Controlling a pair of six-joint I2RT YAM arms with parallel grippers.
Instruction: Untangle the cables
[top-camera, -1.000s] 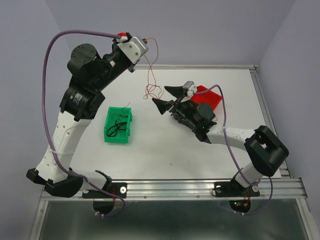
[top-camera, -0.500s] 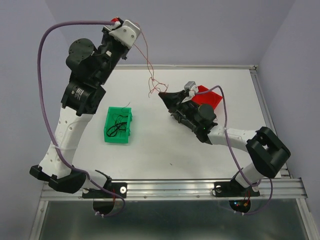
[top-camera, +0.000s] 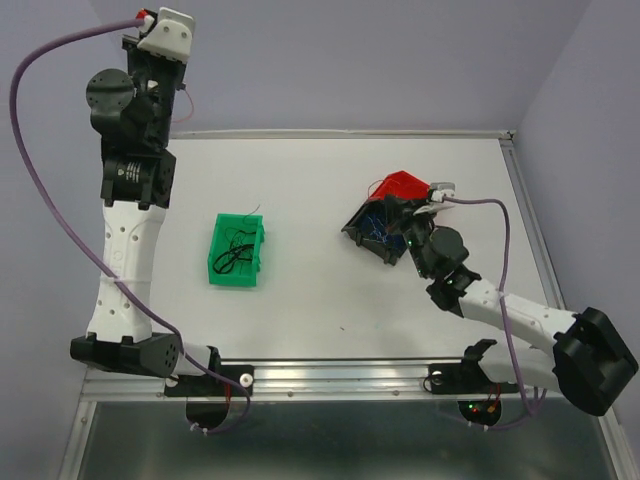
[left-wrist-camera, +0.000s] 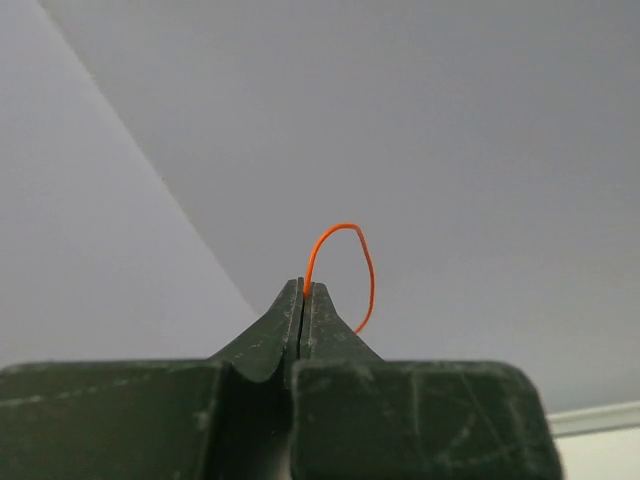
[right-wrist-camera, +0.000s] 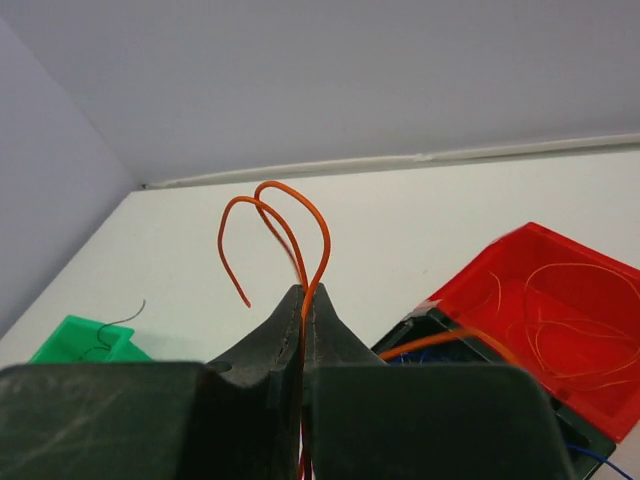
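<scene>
In the left wrist view my left gripper (left-wrist-camera: 303, 285) is shut on a thin red cable (left-wrist-camera: 371, 280) that loops above the tips against the wall. The left arm is raised high at the back left. My right gripper (right-wrist-camera: 305, 290) is shut on another red cable (right-wrist-camera: 327, 245), whose loops rise above the jaws. It hovers by the red bin (top-camera: 405, 187) and the dark bin (top-camera: 372, 230). Thin red cables (right-wrist-camera: 560, 330) lie in the red bin, blue ones in the dark bin. Black cables (top-camera: 234, 252) lie in the green bin (top-camera: 214, 262).
The green bin stands left of the table's middle, and the red and dark bins touch each other right of the middle. A raised rail (top-camera: 530, 200) runs along the table's right edge. The purple hose (top-camera: 40, 180) of the left arm arcs at the far left.
The right gripper shut on the red tangle and moved right over the bins. The left arm swung up and to the left with its red cable, so the two grips are now far apart.
</scene>
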